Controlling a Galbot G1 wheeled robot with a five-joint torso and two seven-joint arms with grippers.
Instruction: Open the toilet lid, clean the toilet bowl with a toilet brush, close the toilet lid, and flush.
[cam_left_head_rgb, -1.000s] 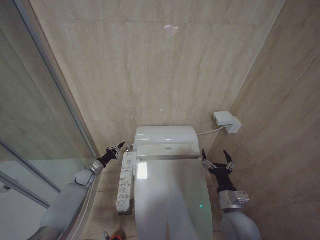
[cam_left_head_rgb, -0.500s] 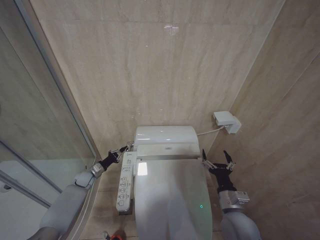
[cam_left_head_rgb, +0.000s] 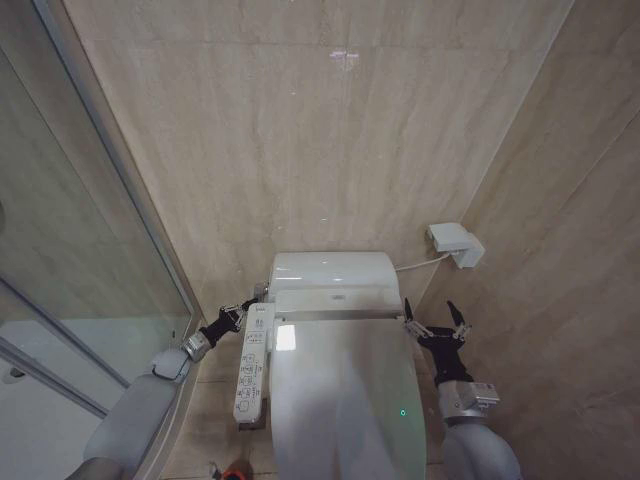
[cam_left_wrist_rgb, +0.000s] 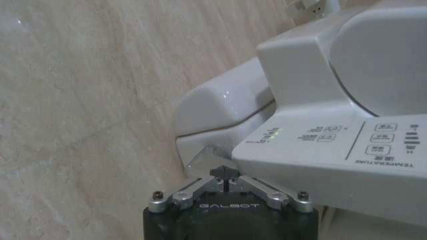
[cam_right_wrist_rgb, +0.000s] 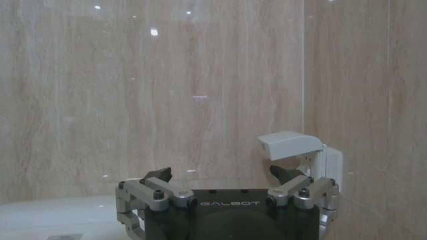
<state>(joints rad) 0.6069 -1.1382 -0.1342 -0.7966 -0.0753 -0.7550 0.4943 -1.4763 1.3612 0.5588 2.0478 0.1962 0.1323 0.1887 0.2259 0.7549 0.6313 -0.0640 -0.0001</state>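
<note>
The toilet lid (cam_left_head_rgb: 345, 400) lies shut over the toilet bowl, so the bowl's inside is hidden. My left gripper (cam_left_head_rgb: 250, 304) is shut and holds nothing. It sits at the far end of the long button panel (cam_left_head_rgb: 251, 362) on the toilet's left side. The left wrist view shows its closed fingertips (cam_left_wrist_rgb: 225, 173) just under the panel's edge (cam_left_wrist_rgb: 333, 150), beside the white rear body (cam_left_wrist_rgb: 213, 107). My right gripper (cam_left_head_rgb: 430, 312) hangs open beside the lid's right rear corner, its fingers (cam_right_wrist_rgb: 158, 176) spread towards the wall. A red brush holder (cam_left_head_rgb: 236, 470) peeks in at the bottom edge.
The toilet's rear unit (cam_left_head_rgb: 332, 272) stands against the beige tiled wall. A white wall socket (cam_left_head_rgb: 455, 244), with a cable to the toilet, is on the right wall near my right gripper (cam_right_wrist_rgb: 221, 175). A glass shower partition (cam_left_head_rgb: 90, 250) borders the left side.
My left gripper has moved down and right, up against the far end of the button panel, and its fingers have stayed shut. The right arm has stayed still.
</note>
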